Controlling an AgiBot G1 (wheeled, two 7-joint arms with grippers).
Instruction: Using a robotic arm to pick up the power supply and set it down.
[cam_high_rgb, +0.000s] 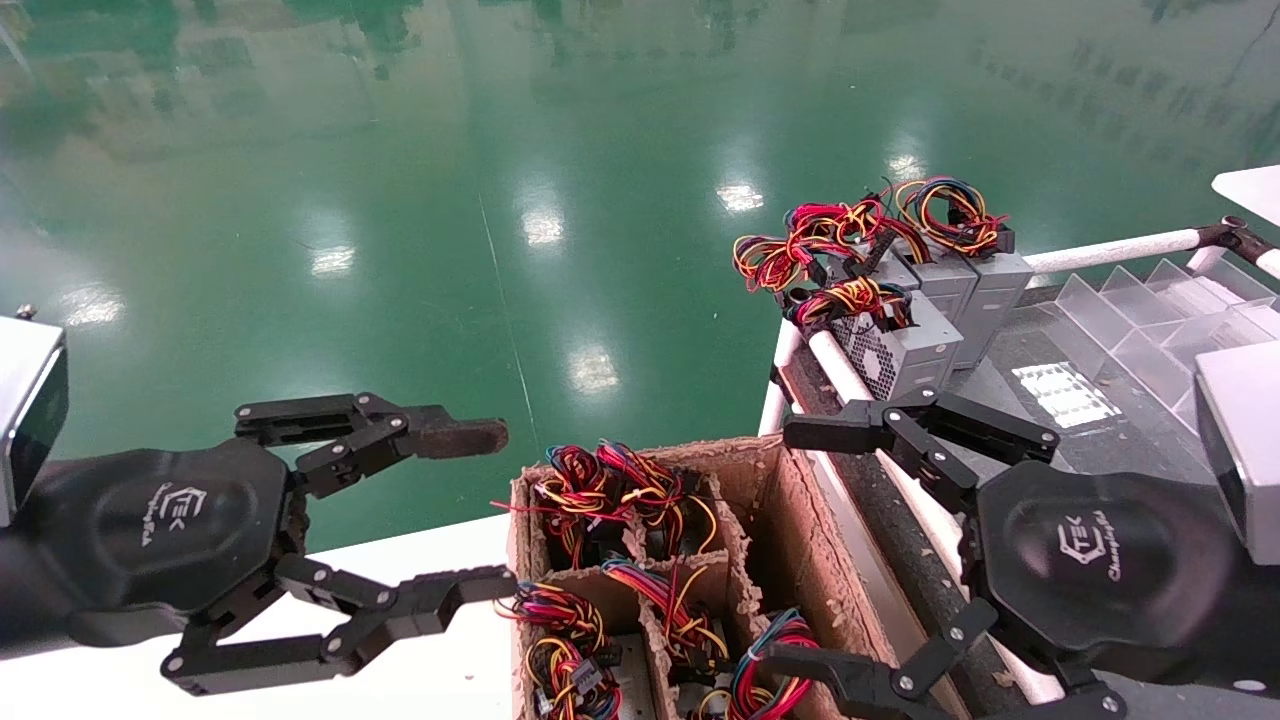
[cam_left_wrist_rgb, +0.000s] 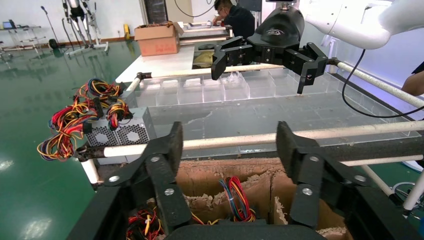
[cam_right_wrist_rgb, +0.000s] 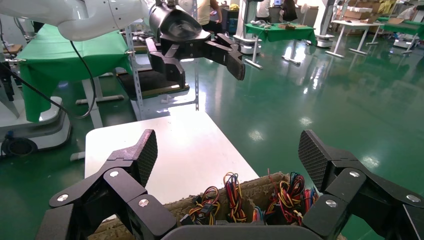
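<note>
While both arms hang low over the work, the right pincer is spread wide, the left one is partly closed and closing, and each grips nothing. In the head view the right pincer (cam_high_rgb: 795, 545), the one with clean black fingertips, sits at about four o'clock: its near finger reaches into the cardboard box (cam_high_rgb: 790, 500) close to a red-and-blue wire loop (cam_high_rgb: 770, 665), and its far finger lies above the box's right wall and the white rail (cam_high_rgb: 850, 375). The left pincer (cam_high_rgb: 495, 510), at about eight o'clock, carries a brownish worn pad on its far fingertip (cam_high_rgb: 465, 437); it hovers over the white counter (cam_high_rgb: 440, 560) just beside the box's left wall.

Cardboard dividers split the box into compartments, and each but the empty far right one holds a tangle of red, yellow and blue wires. The grey bodies under the wires are mostly hidden, so I cannot tell for sure which one is the power supply (cam_high_rgb: 775, 670); the tall red-and-blue loop in the near right compartment, close to the right pincer's near finger, fits it best. Nothing shows it lifted.

Farther off, at about one o'clock, three grey metal boxes (cam_high_rgb: 935, 310) with tighter wire bundles stand on the dark counter (cam_high_rgb: 1010, 400) behind the rail, close together. Clear plastic bins (cam_high_rgb: 1160, 310) lie to their right. Beyond everything spreads the glossy green floor (cam_high_rgb: 400, 200).
</note>
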